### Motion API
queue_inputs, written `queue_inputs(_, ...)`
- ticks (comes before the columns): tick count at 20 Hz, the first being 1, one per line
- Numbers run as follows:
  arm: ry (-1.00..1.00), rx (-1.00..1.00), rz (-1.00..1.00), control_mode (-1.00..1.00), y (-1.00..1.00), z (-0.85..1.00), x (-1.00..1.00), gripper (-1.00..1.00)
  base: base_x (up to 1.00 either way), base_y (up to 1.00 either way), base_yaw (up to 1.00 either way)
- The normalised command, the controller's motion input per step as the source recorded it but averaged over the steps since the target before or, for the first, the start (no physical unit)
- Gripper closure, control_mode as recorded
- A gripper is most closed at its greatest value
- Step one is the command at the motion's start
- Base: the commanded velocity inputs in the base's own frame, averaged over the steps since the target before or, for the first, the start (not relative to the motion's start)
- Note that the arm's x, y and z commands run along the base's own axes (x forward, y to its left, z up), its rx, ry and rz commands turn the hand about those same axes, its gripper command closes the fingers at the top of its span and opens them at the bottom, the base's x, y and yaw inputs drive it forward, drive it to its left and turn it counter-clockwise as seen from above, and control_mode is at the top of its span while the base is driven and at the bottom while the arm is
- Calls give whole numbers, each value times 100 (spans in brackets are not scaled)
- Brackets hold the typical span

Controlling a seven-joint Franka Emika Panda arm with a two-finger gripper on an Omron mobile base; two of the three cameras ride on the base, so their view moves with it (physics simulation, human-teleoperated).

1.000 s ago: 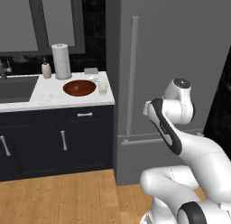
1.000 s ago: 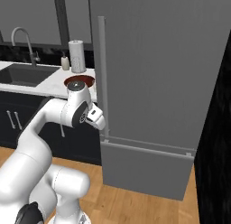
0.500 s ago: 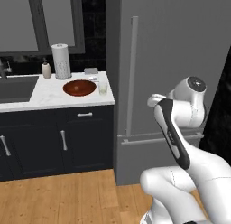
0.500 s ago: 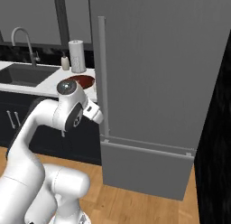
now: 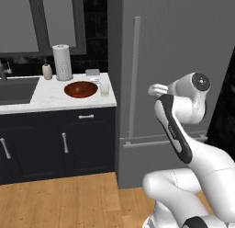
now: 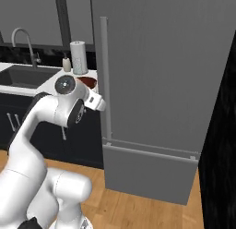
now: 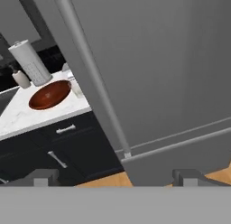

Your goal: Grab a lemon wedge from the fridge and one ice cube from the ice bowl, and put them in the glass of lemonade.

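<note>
The gripper [image 7: 115,175] hangs with its fingers spread apart, holding nothing, near the closed fridge [image 7: 149,60] and facing its bar handle [image 7: 92,74]. Left of the fridge, on the counter [image 5: 46,99], the bowl [image 5: 81,89] sits just beside the glass [image 5: 104,89].

Fridge [image 7: 158,74]: tall matte grey, door shut, long vertical bar handle [image 7: 92,78] running above and between fingers [image 7: 43,177], seam of lower drawer just beyond fingertips. Ice bowl [image 7: 49,94]: wide shallow glossy reddish-brown, upright on white table [image 7: 27,114], well up-left of fingers, apart from them. Glass of lemonade [image 7: 76,89]: small clear tumbler, pale liquid, upright, just beside bowl on side nearer fridge. Contents of bowl too small to tell.
</note>
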Motion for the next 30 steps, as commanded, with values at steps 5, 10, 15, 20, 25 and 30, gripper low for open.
queue_inputs(5,20,-8,2,-100,0,40,71,-100,0,0,0)
queue_inputs(10,-1,-12,6,-100,2,-7,77,-100,0,0,0)
queue_inputs(15,-35,-16,1,-100,15,-48,47,-100,0,0,0)
queue_inputs(20,-11,-2,0,-100,4,-5,44,-100,0,0,0)
queue_inputs(25,0,0,0,-100,0,-1,41,-100,0,0,0)
queue_inputs(30,0,0,0,-100,0,0,46,-100,0,0,0)
